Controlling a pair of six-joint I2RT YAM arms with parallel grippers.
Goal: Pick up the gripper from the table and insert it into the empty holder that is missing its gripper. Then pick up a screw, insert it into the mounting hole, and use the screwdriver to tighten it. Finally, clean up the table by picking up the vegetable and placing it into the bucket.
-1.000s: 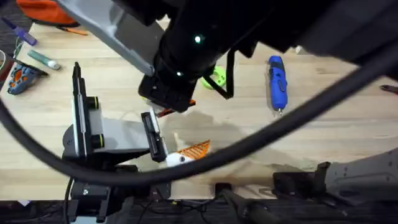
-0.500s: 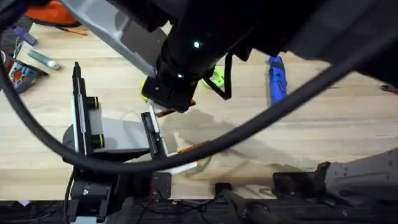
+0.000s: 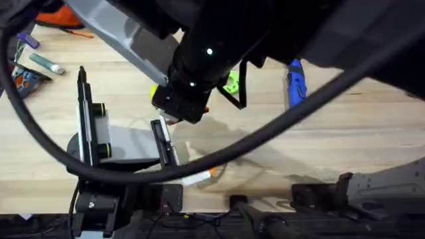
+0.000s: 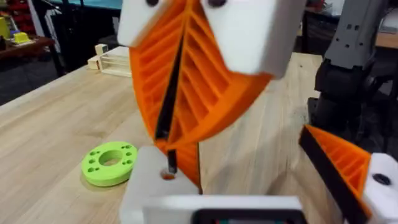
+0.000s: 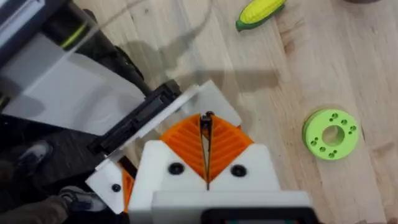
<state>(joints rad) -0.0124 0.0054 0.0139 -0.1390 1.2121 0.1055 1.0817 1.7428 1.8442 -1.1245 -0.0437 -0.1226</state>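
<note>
My right gripper (image 5: 206, 134) has its orange ribbed fingers shut on a small dark screw (image 4: 171, 165), tip down over the mounting hole (image 4: 168, 176) of the white holder (image 4: 149, 186) (image 5: 208, 99). That holder is one side of my open left gripper (image 4: 245, 149) (image 3: 192, 174); an orange strip, apparently the gripper (image 4: 188, 167), lies along its inner face. The opposite orange finger (image 4: 339, 165) stands well apart. The yellow-green vegetable (image 5: 260, 12) (image 3: 154, 93) lies on the table beyond. The blue screwdriver (image 3: 295, 85) rests at the right, partly under the right arm. The bucket is out of view.
A lime-green disc (image 3: 230, 84) (image 5: 331, 134) (image 4: 109, 163) lies near the work spot. Pens, a marker (image 3: 46, 64) and a blue-orange tool (image 3: 21, 81) sit at the far left. The right arm and its cable loom dark across the overhead view.
The right arm has shifted slightly down, uncovering the yellow vegetable and covering more of the screwdriver. Its cable now hides the left gripper's orange finger. The left arm has stayed put.
</note>
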